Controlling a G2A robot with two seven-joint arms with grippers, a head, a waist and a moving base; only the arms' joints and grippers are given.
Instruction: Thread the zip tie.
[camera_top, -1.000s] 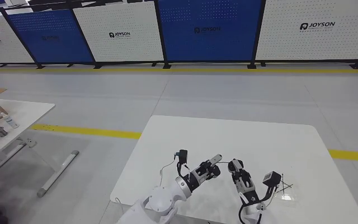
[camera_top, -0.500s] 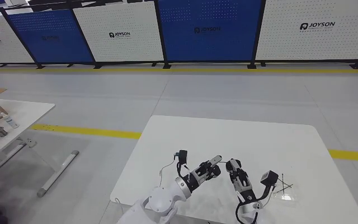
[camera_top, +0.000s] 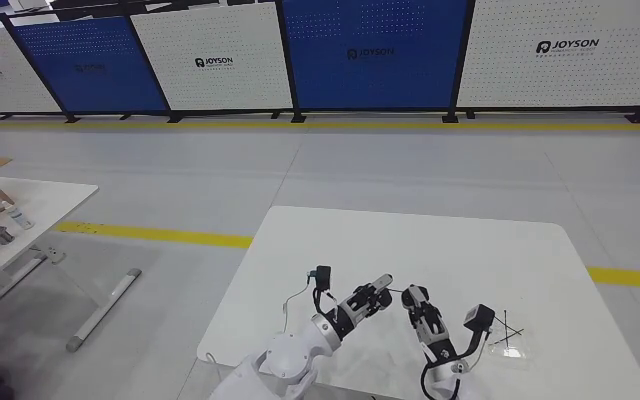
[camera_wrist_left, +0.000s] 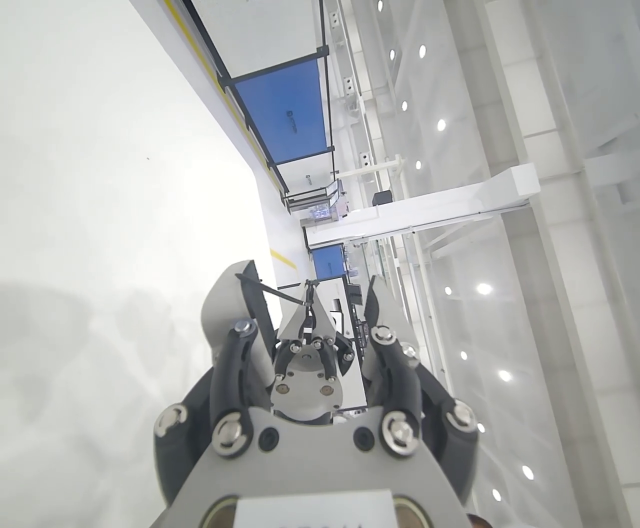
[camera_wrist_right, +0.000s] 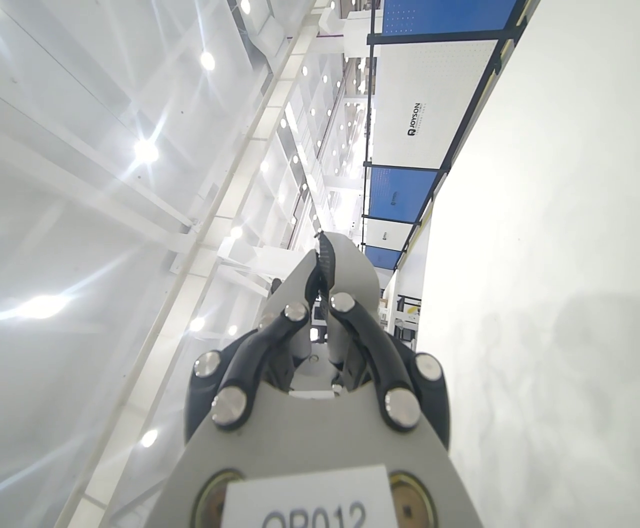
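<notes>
white tabletop (camera_top: 420, 240) carries both arms at its near edge. on it to the right of them we see a few thin black strips (camera_top: 508, 332) lying crossed, apart from both arms. past the table's far edge a yellow floor line (camera_top: 150, 234) runs left to right, and behind it stand blue and white pegboard panels (camera_top: 375, 50). a second white table (camera_top: 40, 200) sits off to the far left.

above the table the left gripper (camera_top: 381, 289) and the right gripper (camera_top: 412, 294) face each other tip to tip, close but not touching. the left gripper's fingers (camera_wrist_left: 250, 300) are spread wide apart and clamp nothing. in the left wrist view the right gripper shows between them, farther off. its fingers are pressed together on the zip tie (camera_wrist_left: 272, 292), pinching it at their tips. the zip tie is a thin black strip, held in the air above the table. it runs from the right gripper's tips across to the tip of one left finger, where its free end lies against the inner pad. we cannot tell which end of the tie that is.
</notes>
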